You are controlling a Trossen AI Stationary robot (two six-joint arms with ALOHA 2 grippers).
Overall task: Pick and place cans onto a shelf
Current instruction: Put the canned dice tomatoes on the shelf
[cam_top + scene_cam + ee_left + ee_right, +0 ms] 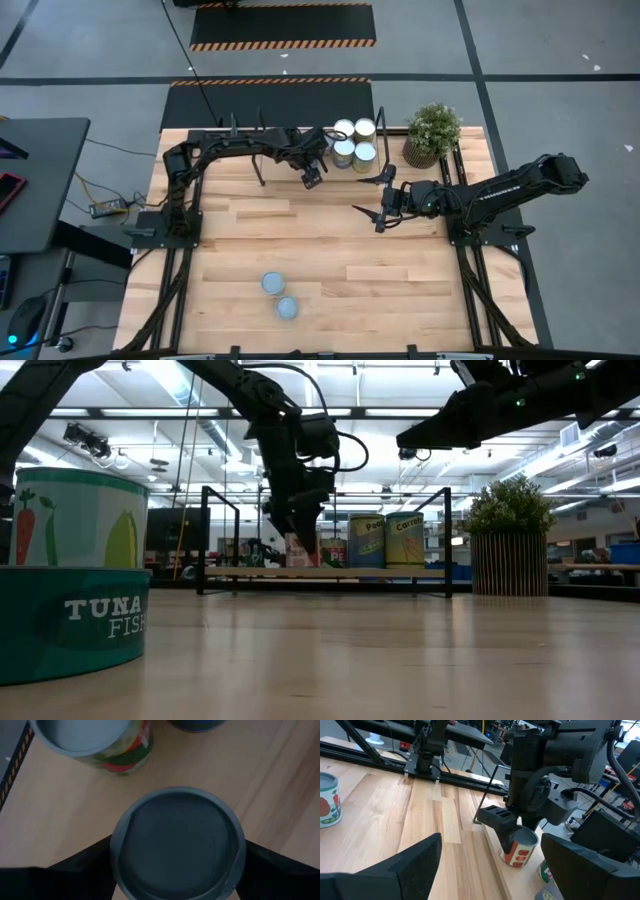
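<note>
My left gripper (pixel 314 172) reaches over the shelf (pixel 330 572) and is shut on a can with a tomato label (pixel 521 851). The can's grey top (pixel 177 842) fills the lower middle of the left wrist view. Several more cans (pixel 354 140) stand on the shelf's right end, close beside the held one. My right gripper (pixel 380 207) hangs open and empty above the table, near the shelf's right end. Two cans (pixel 279 295) stand on the table near its front edge. My left gripper pinches the can's round side wall (pixel 510 845) between its two fingers (pixel 87 865), one on each opposite side, just under the rim. The fingers come from above, pointing down. The can is upright with its bottom at the shelf board; whether it rests there I cannot tell.
A potted plant (pixel 432 132) stands at the table's far right, just beyond the shelf. The shelf's black upright posts (pixel 446 540) stand around the cans. In the low view the two front cans (pixel 70 610) loom at the near left. Bare tabletop (pixel 320 240) lies between shelf and front cans.
</note>
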